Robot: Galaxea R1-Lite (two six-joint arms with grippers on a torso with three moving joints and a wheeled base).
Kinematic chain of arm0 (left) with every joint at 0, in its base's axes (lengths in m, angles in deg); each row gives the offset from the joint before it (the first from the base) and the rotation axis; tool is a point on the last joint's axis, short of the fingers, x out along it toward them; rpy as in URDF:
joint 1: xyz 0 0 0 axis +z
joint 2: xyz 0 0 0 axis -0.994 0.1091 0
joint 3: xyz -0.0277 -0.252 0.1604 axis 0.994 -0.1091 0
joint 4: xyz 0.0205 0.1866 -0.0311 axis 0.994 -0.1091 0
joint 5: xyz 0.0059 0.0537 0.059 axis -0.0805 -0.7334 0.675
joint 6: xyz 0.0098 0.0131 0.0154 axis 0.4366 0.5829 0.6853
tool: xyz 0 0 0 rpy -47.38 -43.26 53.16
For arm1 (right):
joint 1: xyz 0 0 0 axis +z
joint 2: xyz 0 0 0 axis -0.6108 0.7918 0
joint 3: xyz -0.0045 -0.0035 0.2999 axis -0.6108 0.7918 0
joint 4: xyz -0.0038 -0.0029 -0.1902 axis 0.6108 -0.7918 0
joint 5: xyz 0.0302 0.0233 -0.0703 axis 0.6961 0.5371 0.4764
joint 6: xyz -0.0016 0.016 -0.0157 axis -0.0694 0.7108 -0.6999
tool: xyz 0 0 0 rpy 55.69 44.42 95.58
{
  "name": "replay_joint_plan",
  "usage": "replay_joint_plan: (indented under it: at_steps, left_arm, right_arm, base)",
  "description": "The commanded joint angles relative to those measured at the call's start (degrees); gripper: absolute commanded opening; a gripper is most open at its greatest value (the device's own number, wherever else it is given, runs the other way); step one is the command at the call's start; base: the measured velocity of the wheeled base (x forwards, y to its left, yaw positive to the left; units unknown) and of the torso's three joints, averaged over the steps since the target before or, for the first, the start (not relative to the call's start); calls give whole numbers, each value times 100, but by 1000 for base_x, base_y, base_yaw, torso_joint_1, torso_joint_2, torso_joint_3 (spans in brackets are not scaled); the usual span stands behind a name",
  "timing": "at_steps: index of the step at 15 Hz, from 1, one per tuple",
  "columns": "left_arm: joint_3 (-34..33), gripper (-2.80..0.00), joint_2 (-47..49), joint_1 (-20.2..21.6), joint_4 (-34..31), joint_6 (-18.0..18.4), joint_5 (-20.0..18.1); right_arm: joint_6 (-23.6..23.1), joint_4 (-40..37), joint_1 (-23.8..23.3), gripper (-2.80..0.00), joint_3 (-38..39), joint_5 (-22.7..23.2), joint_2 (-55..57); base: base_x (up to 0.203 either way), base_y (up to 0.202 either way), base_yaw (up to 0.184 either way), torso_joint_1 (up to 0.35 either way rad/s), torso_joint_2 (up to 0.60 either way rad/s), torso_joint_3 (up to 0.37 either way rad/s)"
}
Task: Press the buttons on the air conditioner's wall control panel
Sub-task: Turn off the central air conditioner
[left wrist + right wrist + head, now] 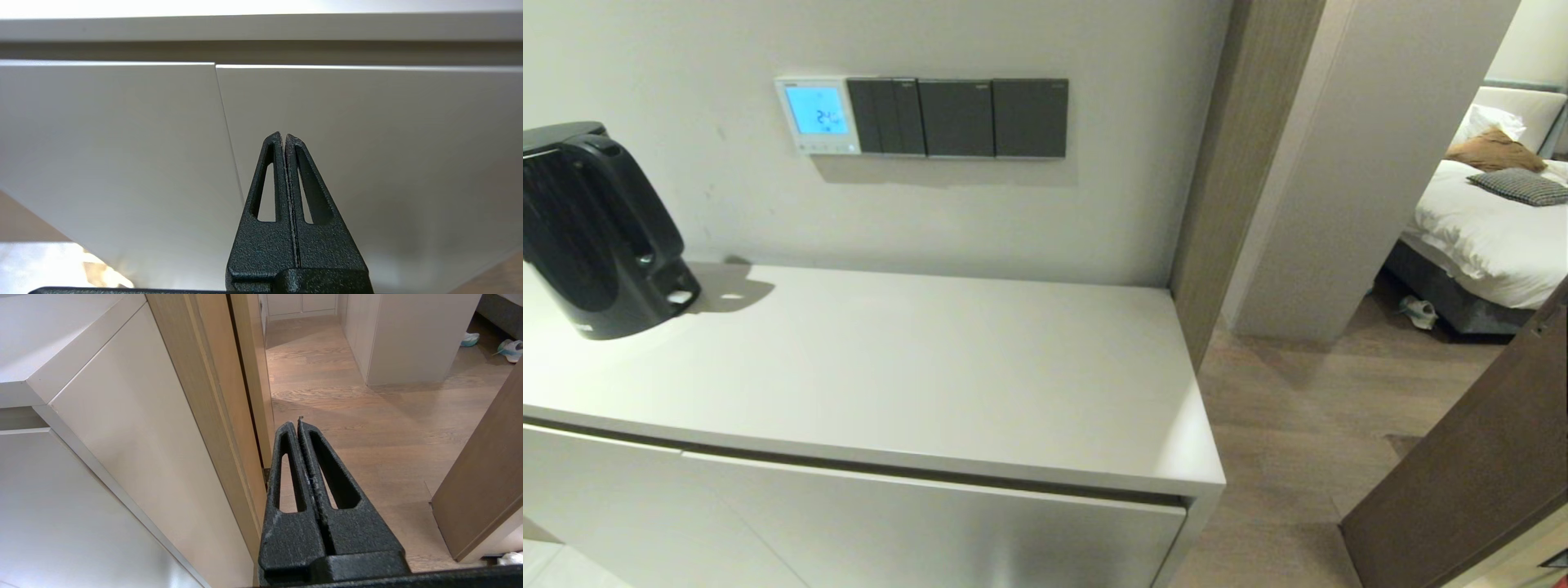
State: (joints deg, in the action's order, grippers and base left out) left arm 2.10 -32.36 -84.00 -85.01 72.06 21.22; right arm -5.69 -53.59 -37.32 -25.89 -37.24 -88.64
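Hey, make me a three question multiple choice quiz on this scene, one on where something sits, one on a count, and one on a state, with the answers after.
1. Where is the air conditioner's wall control panel relative to the dark grey switch plates?
A. At their left end
B. At their right end
C. Below them

2. How many dark grey switch plates are mounted beside the panel?
A. One
B. Three
C. Five

3. What state is the panel's screen in?
A. Dark
B. Glowing blue with digits
C. Covered by a tool

Answers:
1. A, the head view shows the white panel at the left end of the row, above the white cabinet top.
2. B, three dark plates sit side by side.
3. B, the screen glows blue; the left tool and right tool are both shut, low beside the cabinet.
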Motion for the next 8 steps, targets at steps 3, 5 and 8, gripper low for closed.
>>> replay_joint_plan:
  at_steps: [3, 5, 8]
  left_arm:
    - [-1, -280, 5, 0, 26, -147, 30]
    - [-41, -280, 14, 0, 119, -115, 51]
    - [-165, -280, 14, 0, 456, -98, 52]
  right_arm:
    - [0, -1, 2, -280, 9, 0, 8]
    - [0, -1, 2, -280, 9, 1, 8]
    - [0, -1, 2, -280, 9, 4, 8]
  base:
    - [0, 0, 0, 0, 0, 0]
    - [0, 0, 0, 0, 0, 0]
    - [0, 0, 0, 0, 0, 0]
